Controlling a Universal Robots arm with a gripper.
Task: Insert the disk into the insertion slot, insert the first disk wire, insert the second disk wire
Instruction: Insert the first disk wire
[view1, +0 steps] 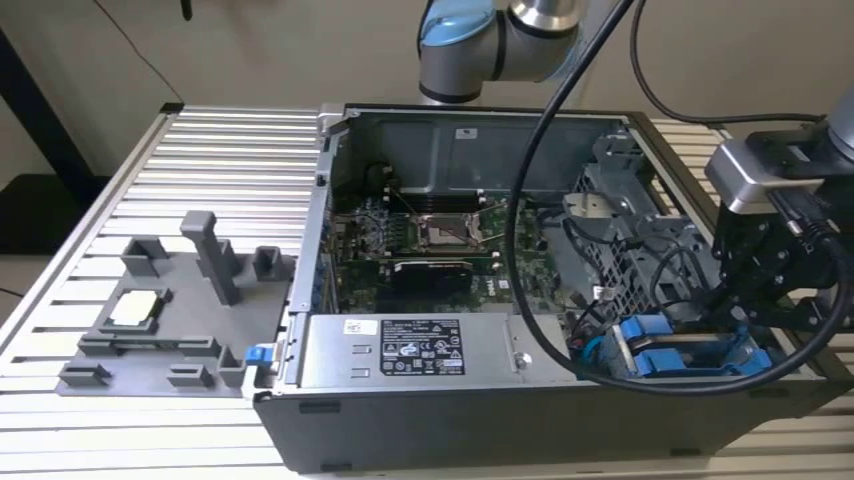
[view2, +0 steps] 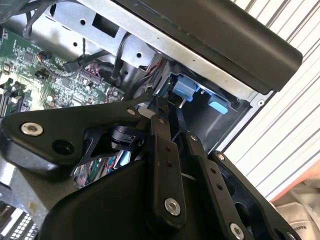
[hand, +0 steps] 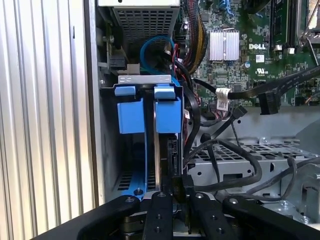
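The blue plastic-framed disk drive (hand: 167, 117) is already sitting inside the insertion slot (hand: 145, 78), a rectangular bay of grey folded sheet metal at the corner of the open computer case, so the first step is looking done. The black gripper (hand: 179, 187) is hovering just beside the drive's near edge with its fingers drawn close together; I cannot tell whether they are pinching a plug. At least one flat black wire connector (hand: 270, 102) is lying loose near the green circuit board (hand: 260, 50), so I judge that the wire steps are not yet finished.

The drive frame is showing smooth, glossy moulded plastic with two squared tabs, and a thin bright metal edge is running between them. Rubbery black cables (hand: 220, 150) are looping over a perforated grey metal cage (hand: 250, 155). The ribbed aluminium worktop (hand: 45, 125) is carrying the case.
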